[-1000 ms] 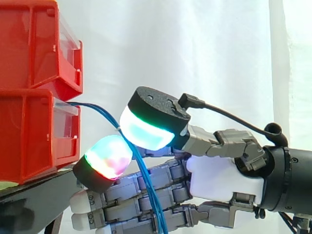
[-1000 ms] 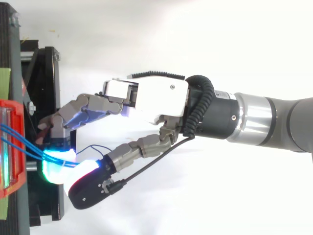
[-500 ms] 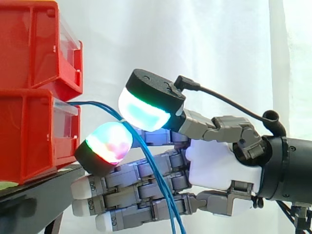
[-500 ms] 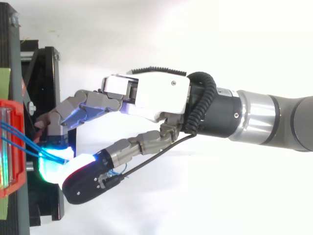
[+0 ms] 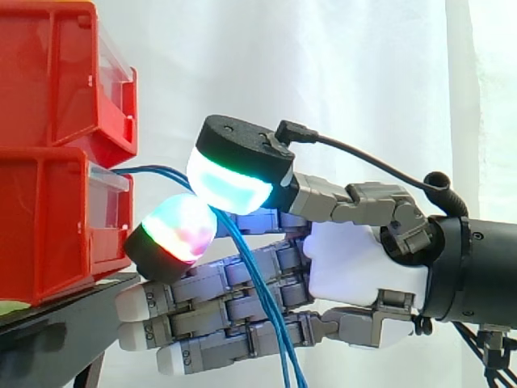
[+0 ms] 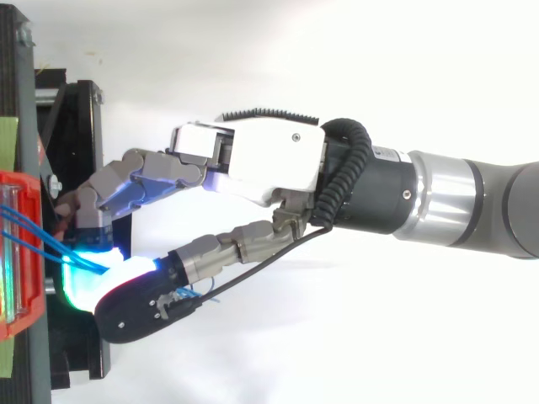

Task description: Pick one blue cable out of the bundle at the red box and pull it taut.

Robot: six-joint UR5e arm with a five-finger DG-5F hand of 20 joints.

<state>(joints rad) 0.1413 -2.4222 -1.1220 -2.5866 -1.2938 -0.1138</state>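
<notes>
The robot hand [image 5: 355, 263] pinches the blue cables [image 5: 273, 323] between two glowing fingertips [image 5: 230, 182], with its other fingers stretched out below. The strands leave the lower red box [image 5: 48, 218] on the black stand [image 5: 56, 327], pass through the pinch and hang down.

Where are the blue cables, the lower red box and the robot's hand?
blue cables [image 5: 266, 319], side view: strands crossing the fingers.
lower red box [image 5: 48, 226], side view: its red wall.
hand [image 5: 355, 267], side view: the white palm.
</notes>
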